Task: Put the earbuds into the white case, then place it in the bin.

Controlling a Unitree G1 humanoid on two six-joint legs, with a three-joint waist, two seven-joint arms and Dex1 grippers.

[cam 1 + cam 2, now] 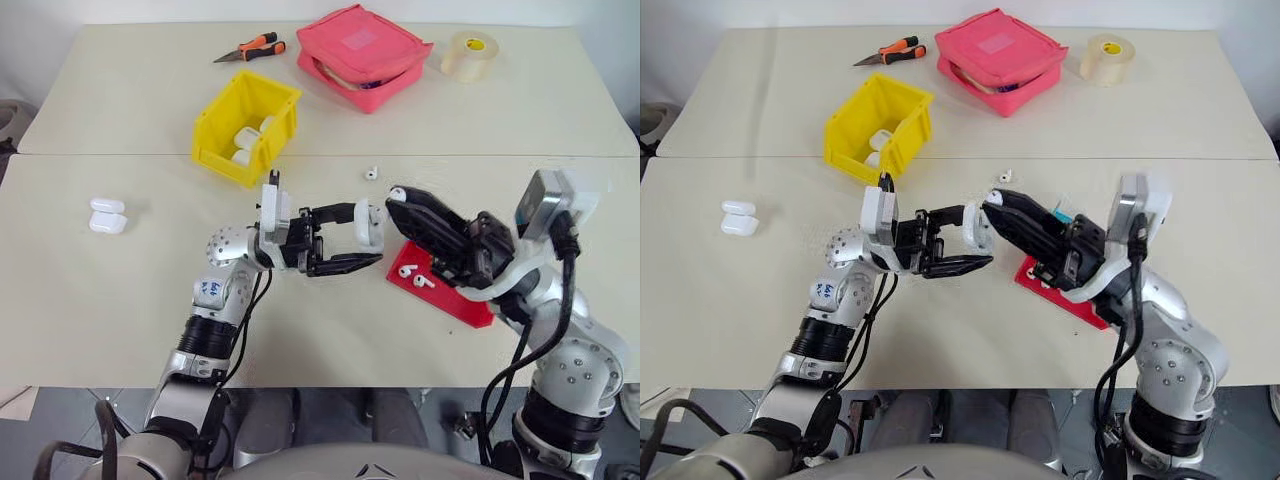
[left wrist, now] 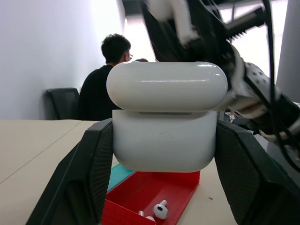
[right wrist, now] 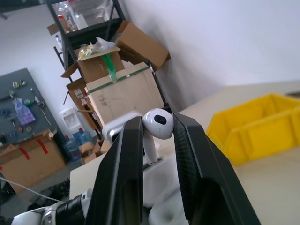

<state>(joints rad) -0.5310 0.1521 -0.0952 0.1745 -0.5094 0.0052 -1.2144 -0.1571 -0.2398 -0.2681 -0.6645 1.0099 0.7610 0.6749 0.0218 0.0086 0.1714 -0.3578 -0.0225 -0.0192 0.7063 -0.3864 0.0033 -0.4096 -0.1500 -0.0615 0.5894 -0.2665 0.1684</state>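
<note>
Loading step: left hand (image 1: 345, 240) grips glossy white pebble case (image 1: 370, 225), lid open; right hand (image 3: 157, 123) pinches tiny white earbud (image 3: 156, 125), next seat it stem-down in the case.

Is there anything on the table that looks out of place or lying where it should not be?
Yes. One loose earbud lies alone on the bare table, between the yellow bin and the red tray, while other earbuds rest inside that tray. Nothing looks spilled or damaged.
</note>
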